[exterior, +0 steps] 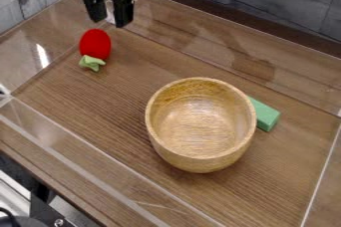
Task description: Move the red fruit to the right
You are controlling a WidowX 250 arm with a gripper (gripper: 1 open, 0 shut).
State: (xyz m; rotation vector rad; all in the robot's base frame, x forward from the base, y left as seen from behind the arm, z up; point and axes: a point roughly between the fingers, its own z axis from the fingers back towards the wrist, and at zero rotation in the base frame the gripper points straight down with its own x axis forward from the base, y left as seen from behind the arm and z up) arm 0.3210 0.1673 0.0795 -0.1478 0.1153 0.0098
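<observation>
The red fruit [95, 45], a small strawberry-like toy with a light green cap at its lower end, lies on the wooden table at the left. My gripper [108, 16] hangs pointing down just above and slightly right of it, behind it in the camera view. Its two dark fingers stand apart with nothing between them, so it is open. It does not touch the fruit.
A round wooden bowl [200, 123] sits right of centre. A flat green block [265, 116] lies against the bowl's right side. Clear plastic walls [40, 27] border the wooden table [120, 112] on all sides.
</observation>
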